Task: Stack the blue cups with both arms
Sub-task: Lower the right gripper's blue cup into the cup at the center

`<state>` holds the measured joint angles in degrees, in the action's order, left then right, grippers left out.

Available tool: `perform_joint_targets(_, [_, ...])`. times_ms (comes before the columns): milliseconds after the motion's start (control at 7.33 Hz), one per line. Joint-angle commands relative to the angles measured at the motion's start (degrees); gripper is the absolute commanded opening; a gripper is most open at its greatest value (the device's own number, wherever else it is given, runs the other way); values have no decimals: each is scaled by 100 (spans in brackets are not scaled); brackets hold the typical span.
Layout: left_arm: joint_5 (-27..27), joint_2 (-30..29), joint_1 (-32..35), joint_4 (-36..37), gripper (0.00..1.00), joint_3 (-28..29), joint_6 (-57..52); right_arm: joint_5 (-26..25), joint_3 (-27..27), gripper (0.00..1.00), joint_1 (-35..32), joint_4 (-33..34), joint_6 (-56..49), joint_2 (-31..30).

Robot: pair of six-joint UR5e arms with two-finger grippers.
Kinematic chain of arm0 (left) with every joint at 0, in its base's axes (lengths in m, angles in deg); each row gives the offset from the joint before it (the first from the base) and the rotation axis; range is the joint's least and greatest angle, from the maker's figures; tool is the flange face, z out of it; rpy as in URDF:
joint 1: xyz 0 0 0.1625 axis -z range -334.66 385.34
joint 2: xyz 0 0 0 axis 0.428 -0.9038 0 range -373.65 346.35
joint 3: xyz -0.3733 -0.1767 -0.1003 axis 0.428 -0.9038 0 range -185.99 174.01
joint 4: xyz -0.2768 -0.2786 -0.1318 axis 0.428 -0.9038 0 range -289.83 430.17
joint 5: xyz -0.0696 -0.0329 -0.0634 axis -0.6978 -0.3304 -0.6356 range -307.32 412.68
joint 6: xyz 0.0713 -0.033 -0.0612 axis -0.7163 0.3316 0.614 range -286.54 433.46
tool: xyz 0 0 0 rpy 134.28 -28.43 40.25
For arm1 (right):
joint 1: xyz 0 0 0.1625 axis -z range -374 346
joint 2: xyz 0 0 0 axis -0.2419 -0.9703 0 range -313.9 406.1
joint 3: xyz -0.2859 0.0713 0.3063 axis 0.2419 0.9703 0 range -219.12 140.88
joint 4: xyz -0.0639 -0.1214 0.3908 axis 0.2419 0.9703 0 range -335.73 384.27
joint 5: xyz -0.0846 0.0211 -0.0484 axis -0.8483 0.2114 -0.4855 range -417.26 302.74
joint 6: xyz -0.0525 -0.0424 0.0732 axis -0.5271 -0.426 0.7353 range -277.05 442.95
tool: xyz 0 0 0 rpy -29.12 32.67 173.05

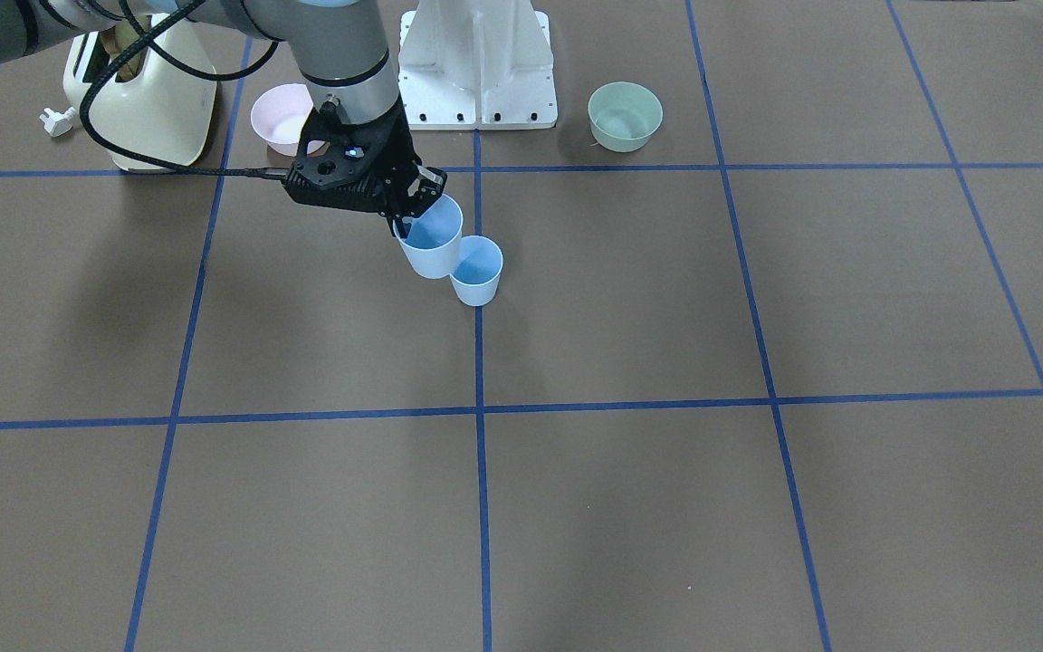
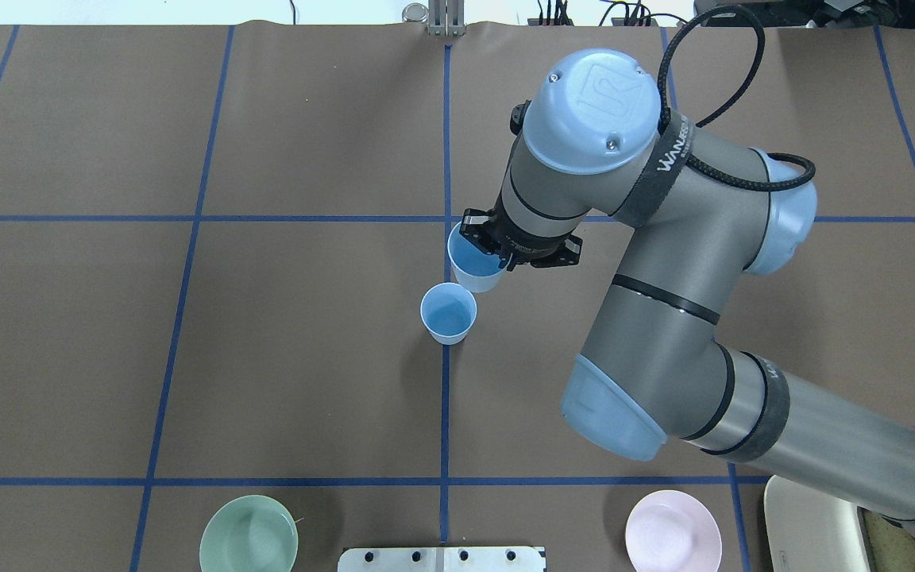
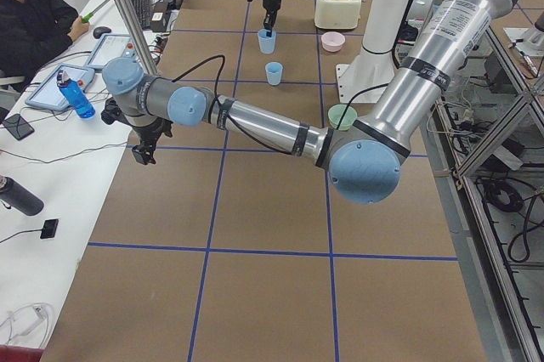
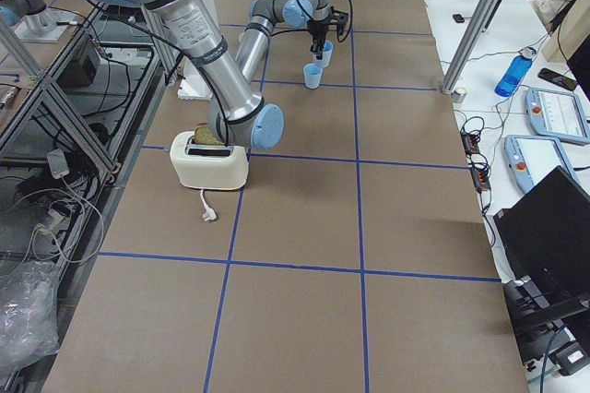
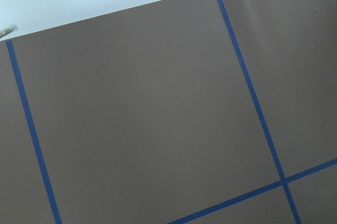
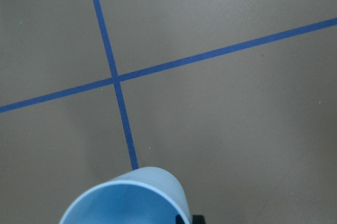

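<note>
while rim-pinched in the right claw, one blue cup just beside its twin

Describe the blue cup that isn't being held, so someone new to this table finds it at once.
From the white pedestal, follow the blue tape line out across the table: the free blue cup stands right on it. Its twin, to the robot's right, is pinched at the rim by the right gripper; this one has nothing holding it.

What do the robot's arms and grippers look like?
Both the right arm and left arm are grey-and-silver jointed tubes with pale-blue caps. A black braided cable and lettered strap run on the right one. Small black grippers: right gripper, left gripper.
</note>
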<state>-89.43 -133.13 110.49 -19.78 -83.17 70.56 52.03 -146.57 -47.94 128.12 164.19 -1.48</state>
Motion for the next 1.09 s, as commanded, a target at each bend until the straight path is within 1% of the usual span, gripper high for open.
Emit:
perform_joint_targets(0, [0, 100, 10, -172, 98, 54, -27, -83, 338, 0, 125, -14, 102, 275])
perform_joint_targets(136, [9, 92, 10, -172, 98, 55, -18, -222, 374, 0, 264, -205, 137, 250])
perform_joint_targets(409, [0, 92, 10, -180, 98, 90, -26, -303, 628, 0, 301, -504, 261, 268])
perform_joint_targets(682, [0, 92, 10, -180, 98, 90, -18, -320, 664, 0, 345, -515, 261, 259])
perform_joint_targets(955, [9, 92, 10, -180, 98, 116, -18, -443, 656, 0, 441, -515, 270, 215])
